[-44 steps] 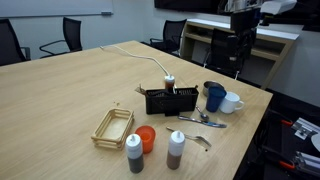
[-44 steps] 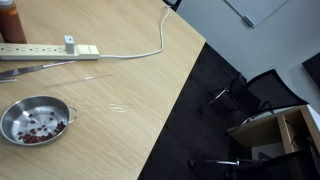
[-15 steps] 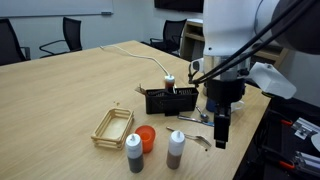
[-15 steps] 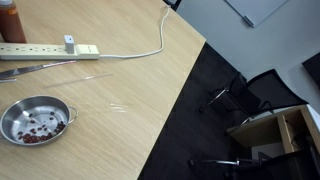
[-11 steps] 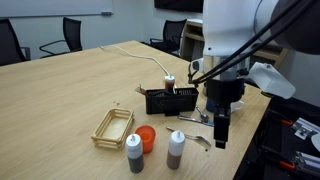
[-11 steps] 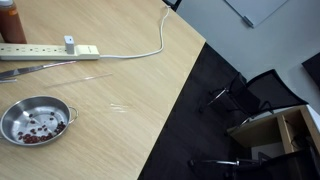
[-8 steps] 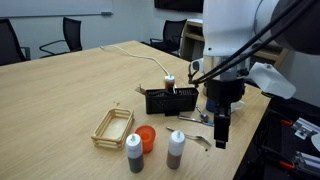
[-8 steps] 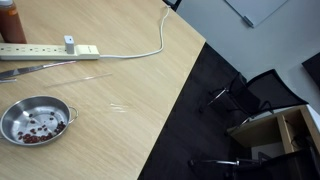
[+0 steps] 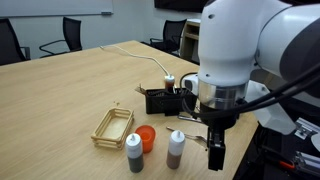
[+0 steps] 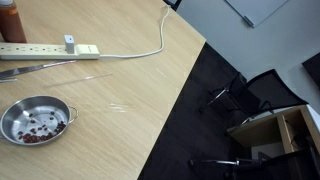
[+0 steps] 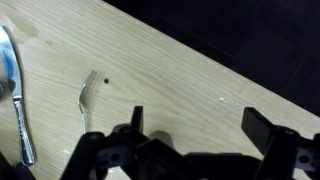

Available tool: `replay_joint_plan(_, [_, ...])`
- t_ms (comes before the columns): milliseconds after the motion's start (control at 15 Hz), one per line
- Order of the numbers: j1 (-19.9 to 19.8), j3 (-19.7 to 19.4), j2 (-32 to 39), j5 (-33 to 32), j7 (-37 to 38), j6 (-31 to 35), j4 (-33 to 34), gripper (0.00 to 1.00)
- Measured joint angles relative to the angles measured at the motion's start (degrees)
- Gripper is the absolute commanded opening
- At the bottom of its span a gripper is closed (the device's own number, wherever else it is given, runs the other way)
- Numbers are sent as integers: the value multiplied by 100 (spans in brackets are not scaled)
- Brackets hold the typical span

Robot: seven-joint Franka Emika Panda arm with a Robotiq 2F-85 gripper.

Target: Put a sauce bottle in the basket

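Note:
The sauce bottle (image 9: 176, 149), white cap and reddish-brown body, stands upright near the table's front edge in an exterior view. The tan slatted basket (image 9: 112, 126) lies to its left, with nothing in it. My gripper (image 9: 216, 153) hangs fingers-down just right of the bottle, apart from it. In the wrist view my gripper (image 11: 197, 125) is open and holds nothing, with bare wooden table between its fingers (image 11: 258, 125). The bottle partly shows in the wrist view, behind the left finger; the basket does not.
A dark-bodied white-capped bottle (image 9: 134, 153) and an orange cup (image 9: 147, 137) stand between bottle and basket. A black box (image 9: 168, 99) sits behind. A fork (image 11: 86, 95) and knife (image 11: 20, 110) lie left of my gripper. Elsewhere are a metal bowl (image 10: 35, 118) and a power strip (image 10: 50, 49).
My arm has swung closer to the camera, and the gripper has dropped lower and slightly left, nearer the table's front edge. The objects have not moved.

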Motion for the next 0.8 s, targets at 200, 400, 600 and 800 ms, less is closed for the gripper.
replay_joint_plan(200, [230, -197, 579, -855, 590, 387, 317, 100])
replay_joint_plan(400, [529, -587, 933, -1639, 1239, 534, 684, 100])
replay_joint_plan(600, [778, -887, 1073, -2128, 1783, 588, 942, 100])
replay_joint_plan(800, [900, -1010, 1112, -2291, 2097, 596, 1026, 100])
